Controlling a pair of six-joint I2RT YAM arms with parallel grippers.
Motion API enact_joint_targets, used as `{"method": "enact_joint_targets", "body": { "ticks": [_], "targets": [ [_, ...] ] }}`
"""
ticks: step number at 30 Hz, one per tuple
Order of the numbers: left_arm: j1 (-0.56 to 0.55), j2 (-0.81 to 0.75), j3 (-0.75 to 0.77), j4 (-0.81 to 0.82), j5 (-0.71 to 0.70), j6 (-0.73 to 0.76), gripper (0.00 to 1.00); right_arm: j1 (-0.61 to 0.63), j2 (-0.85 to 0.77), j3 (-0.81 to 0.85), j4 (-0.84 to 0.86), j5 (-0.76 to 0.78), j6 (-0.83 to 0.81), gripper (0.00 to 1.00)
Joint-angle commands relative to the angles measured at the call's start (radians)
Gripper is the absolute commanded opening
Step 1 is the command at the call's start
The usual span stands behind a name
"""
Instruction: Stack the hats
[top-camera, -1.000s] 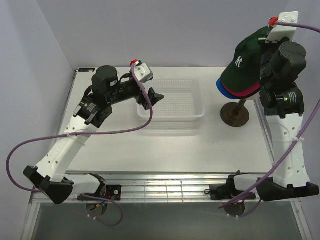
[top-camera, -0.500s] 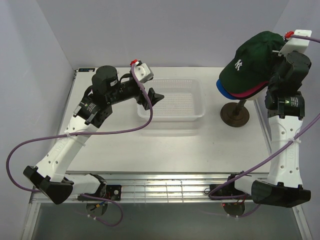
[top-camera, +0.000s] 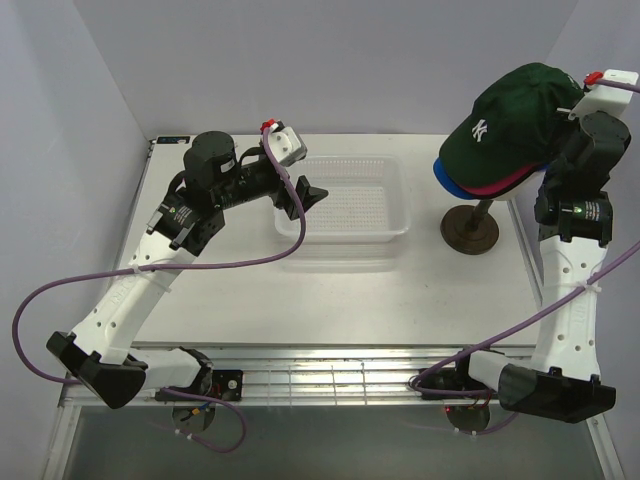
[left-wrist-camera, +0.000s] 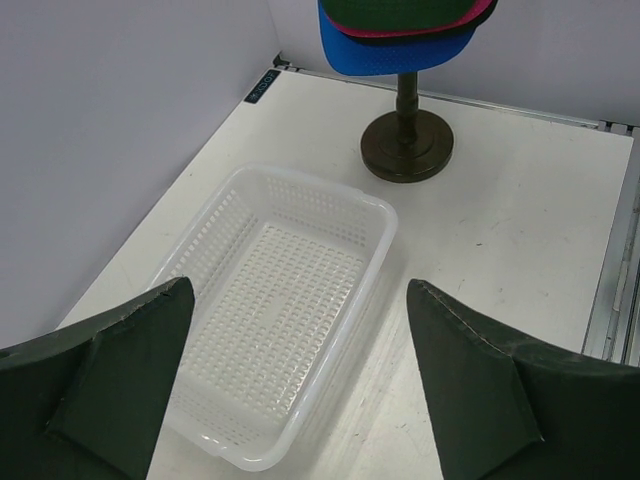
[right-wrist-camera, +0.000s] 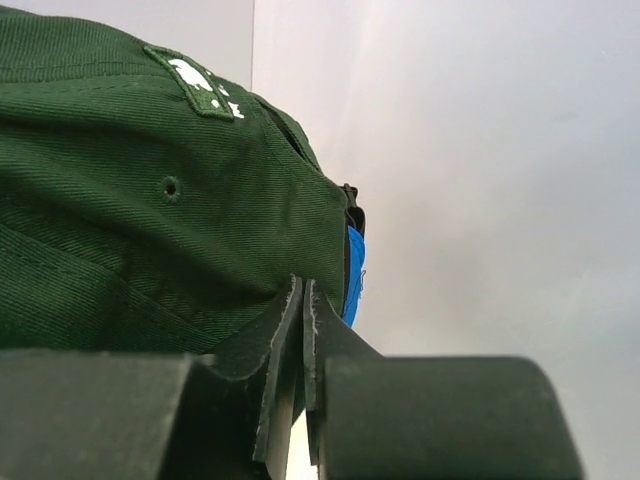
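Right gripper (right-wrist-camera: 303, 290) pressed shut behind green cap (right-wrist-camera: 150, 200); left gripper (left-wrist-camera: 300, 292) spread wide. We judge: seat it squarely, slowly.

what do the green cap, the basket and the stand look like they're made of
Green cap: probably cotton twill, matte; fine diagonal ribs, a stitched eyelet and an embroidered white logo show.
Basket: translucent white plastic, slightly glossy, moulded as a mesh of holes.
Stand: dark brown, smooth, faint sheen, turned shape; wood or metal, cannot tell.
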Motion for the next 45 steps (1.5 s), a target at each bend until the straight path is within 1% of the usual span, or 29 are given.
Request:
{"method": "enact_joint_targets", "body": {
  "ticks": [1, 2, 3, 5, 7, 8, 9, 11, 12, 14, 15, 16, 17, 18, 20, 21, 22, 23, 24, 26, 27, 29, 30, 33, 36, 38, 41, 43, 45],
  "targets": [
    [-0.003, -0.021, 0.013, -0.015, -0.023, 0.014, 0.98, -0.009, -0.010, 0.053, -0.043, 0.028, -0.001, 0.12],
    [-0.003, -0.021, 0.013, -0.016, -0.031, 0.017, 0.98, -0.009, -0.015, 0.070, -0.049, 0.028, -0.001, 0.13],
    [-0.001, -0.024, 0.011, -0.016, -0.051, 0.018, 0.98, -0.010, -0.021, 0.097, -0.060, 0.026, -0.001, 0.20],
    [-0.001, -0.027, 0.002, -0.025, -0.080, 0.021, 0.98, -0.009, -0.048, 0.111, -0.067, 0.022, 0.002, 0.27],
    [-0.003, -0.035, -0.009, -0.050, -0.130, 0.024, 0.98, -0.009, -0.096, 0.105, -0.071, 0.016, 0.009, 0.47],
    [0.000, -0.038, -0.019, -0.062, -0.150, 0.027, 0.98, -0.009, -0.116, 0.096, -0.067, 0.003, 0.007, 0.54],
    [0.000, -0.044, -0.024, -0.073, -0.170, 0.030, 0.98, -0.009, -0.139, 0.085, -0.058, -0.038, 0.009, 0.70],
    [0.006, -0.047, -0.029, -0.126, -0.238, 0.032, 0.98, -0.009, -0.217, 0.035, -0.051, -0.107, 0.013, 0.92],
    [0.008, -0.047, -0.027, -0.148, -0.259, 0.030, 0.98, -0.007, -0.248, 0.012, -0.043, -0.215, 0.022, 0.90],
    [0.019, -0.050, -0.029, -0.217, -0.325, 0.023, 0.98, -0.004, -0.356, -0.100, 0.012, -0.358, 0.036, 0.89],
    [0.023, -0.053, -0.041, -0.238, -0.341, 0.012, 0.98, -0.003, -0.398, -0.147, 0.041, -0.521, 0.053, 0.89],
    [0.029, -0.072, -0.053, -0.269, -0.353, 0.004, 0.98, 0.002, -0.480, -0.198, 0.101, -0.596, 0.068, 0.89],
    [0.043, -0.085, -0.073, -0.278, -0.376, -0.008, 0.98, 0.008, -0.521, -0.305, 0.132, -0.671, 0.088, 0.89],
    [0.052, -0.104, -0.126, -0.285, -0.379, -0.017, 0.98, 0.013, -0.594, -0.359, 0.161, -0.813, 0.131, 0.89],
    [0.087, -0.182, -0.197, -0.283, -0.375, -0.054, 0.98, 0.045, -0.666, -0.532, 0.254, -0.946, 0.169, 0.89],
    [0.101, -0.213, -0.235, -0.282, -0.367, -0.065, 0.98, 0.059, -0.738, -0.588, 0.282, -1.019, 0.196, 0.89],
    [0.117, -0.240, -0.313, -0.282, -0.359, -0.081, 0.98, 0.082, -0.769, -0.637, 0.299, -1.037, 0.246, 0.89],
    [0.152, -0.298, -0.352, -0.282, -0.352, -0.086, 0.98, 0.091, -0.803, -0.677, 0.286, -1.041, 0.263, 0.89],
    [0.167, -0.329, -0.390, -0.282, -0.344, -0.091, 0.98, 0.097, -0.859, -0.744, 0.261, -1.016, 0.274, 0.89],
    [0.216, -0.416, -0.499, -0.271, -0.342, -0.105, 0.98, 0.117, -0.913, -0.801, 0.192, -0.948, 0.283, 0.89],
    [0.232, -0.444, -0.533, -0.268, -0.335, -0.106, 0.98, 0.120, -0.961, -0.847, 0.110, -0.858, 0.280, 0.89],
    [0.281, -0.515, -0.614, -0.242, -0.324, -0.108, 0.98, 0.131, -1.001, -0.879, 0.020, -0.763, 0.253, 0.89],
    [0.296, -0.527, -0.607, -0.248, -0.321, -0.111, 0.98, 0.132, -1.035, -0.895, -0.053, -0.647, 0.256, 0.89],
    [0.347, -0.573, -0.631, -0.214, -0.307, -0.121, 0.98, 0.139, -1.081, -0.945, -0.124, -0.505, 0.320, 0.90],
    [0.371, -0.584, -0.677, -0.142, -0.355, -0.106, 0.98, 0.139, -1.092, -0.984, -0.114, -0.561, 0.325, 0.90],
    [0.382, -0.583, -0.748, -0.093, -0.436, -0.086, 0.98, 0.140, -1.090, -0.988, -0.100, -0.563, 0.325, 0.89],
    [0.387, -0.590, -0.820, -0.004, -0.549, -0.124, 0.98, 0.142, -1.095, -0.993, -0.109, -0.534, 0.323, 0.89],
    [0.391, -0.607, -0.854, 0.011, -0.556, -0.196, 0.98, 0.145, -1.104, -0.996, -0.113, -0.527, 0.322, 0.89],
    [0.400, -0.618, -0.872, 0.005, -0.511, -0.209, 0.98, 0.146, -1.102, -1.001, -0.112, -0.527, 0.322, 0.89]
  ]
}}
